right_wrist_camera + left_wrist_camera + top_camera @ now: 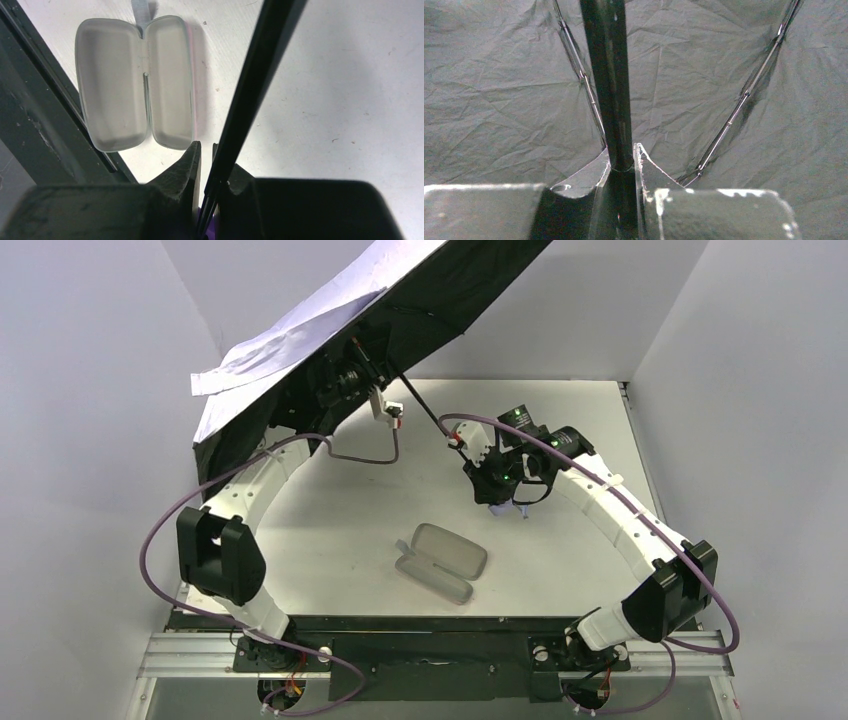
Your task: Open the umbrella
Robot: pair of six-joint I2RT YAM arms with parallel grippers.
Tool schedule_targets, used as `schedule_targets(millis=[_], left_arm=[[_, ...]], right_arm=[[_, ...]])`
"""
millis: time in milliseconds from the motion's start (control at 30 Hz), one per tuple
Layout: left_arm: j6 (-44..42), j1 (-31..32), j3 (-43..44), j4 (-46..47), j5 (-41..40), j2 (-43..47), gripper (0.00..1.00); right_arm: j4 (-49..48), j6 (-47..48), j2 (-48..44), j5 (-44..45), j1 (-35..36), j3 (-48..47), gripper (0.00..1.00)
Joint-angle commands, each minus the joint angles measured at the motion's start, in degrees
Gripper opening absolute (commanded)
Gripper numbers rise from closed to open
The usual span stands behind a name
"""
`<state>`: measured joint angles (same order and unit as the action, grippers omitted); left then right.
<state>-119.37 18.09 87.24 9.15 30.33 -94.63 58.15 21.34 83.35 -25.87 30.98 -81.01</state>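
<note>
We've got the umbrella (pixel 330 320) up over the worktop's (pixel 580 410) far-left, canopy (pixel 440 285) spread wide. Looks abt done, but can't confirm it's locked. Left pincer (pixel 621 156) clamped on shaft (pixel 609 75) by the canopy, right pincer (pixel 205 148) clamped lower down. Left wrist cam alone shows ribs (pixel 744 95) & lining (pixel 499 100); right wrist shows the open case (pixel 134 80) close-up.

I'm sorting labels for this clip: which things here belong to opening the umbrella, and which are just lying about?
In the job: umbrella, its shaft, left end effector, right end effector, both closed on the shaft.
Lying about: open clamshell case on the table.
</note>
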Motion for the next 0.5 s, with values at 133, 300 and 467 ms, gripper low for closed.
schedule_targets(millis=[133, 300, 467], left_arm=[[-2.6, -11.1, 7.2, 17.1, -22.8, -2.5, 0.03], [-1.9, -14.1, 8.8, 17.7, -24.8, -4.0, 0.01], [-1.6, -17.2, 9.5, 19.0, -25.8, -5.4, 0.01]], right_arm=[[19.6, 14.6, -1.1, 2.1, 2.1, 3.5, 0.00], [20.8, 16.7, -1.9, 3.7, 2.0, 6.3, 0.00], [22.2, 18.3, -2.3, 5.3, 2.1, 9.8, 0.00]])
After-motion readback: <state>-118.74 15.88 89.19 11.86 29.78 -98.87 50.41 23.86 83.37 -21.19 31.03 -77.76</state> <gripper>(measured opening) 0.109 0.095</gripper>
